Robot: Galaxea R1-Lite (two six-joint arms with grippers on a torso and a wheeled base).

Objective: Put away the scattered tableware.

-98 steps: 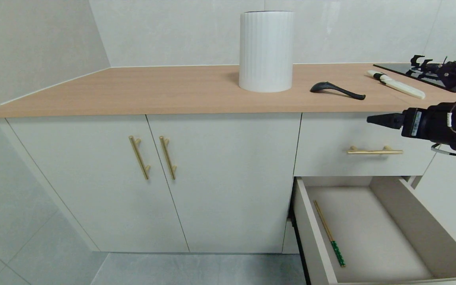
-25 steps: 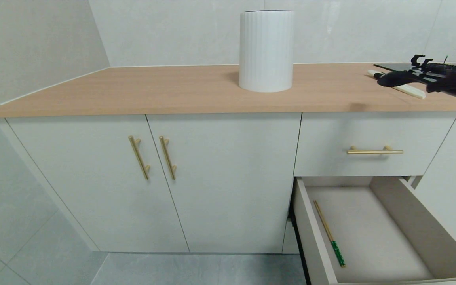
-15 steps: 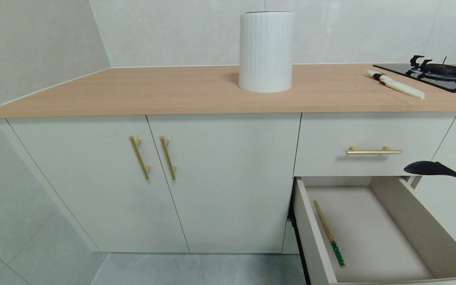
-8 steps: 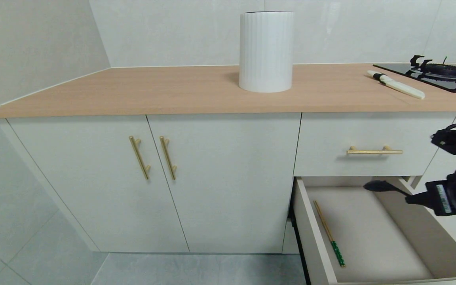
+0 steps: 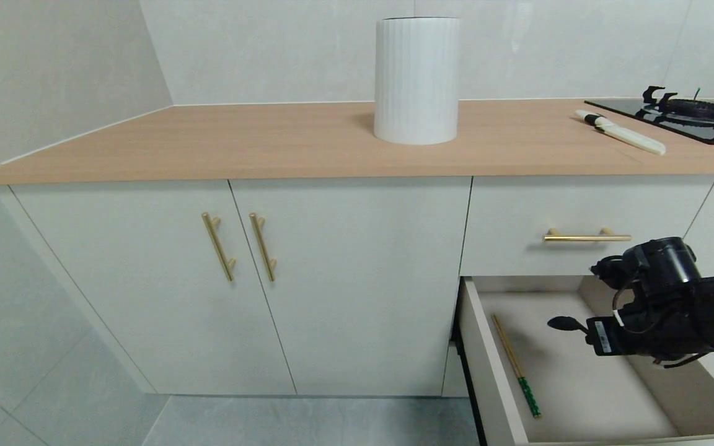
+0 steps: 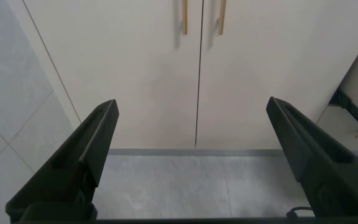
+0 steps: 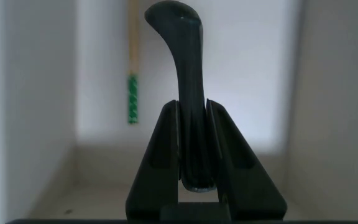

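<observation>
- Spoon (image 5: pixel 564 323) pinched by its handle in R gripper (image 7: pixel 191 149), bowl end out front, hanging over open drawer (image 5: pixel 480 347)
- Drawer floor lies just below spoon; its long axis looks approx parallel to chopsticks (image 5: pixel 515 368), which lie by drawer's left wall, apart from spoon
- L gripper (image 6: pixel 191 109) spread wide, empty, low before cupboard doors (image 6: pixel 197 68); R arm is the nearer one
- Knife (image 5: pixel 620 132) lies on counter (image 5: pixel 270 142), not yet stowed

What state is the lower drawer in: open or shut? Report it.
Open: the lower drawer is pulled out, its floor exposed, chopsticks lying inside.
</observation>
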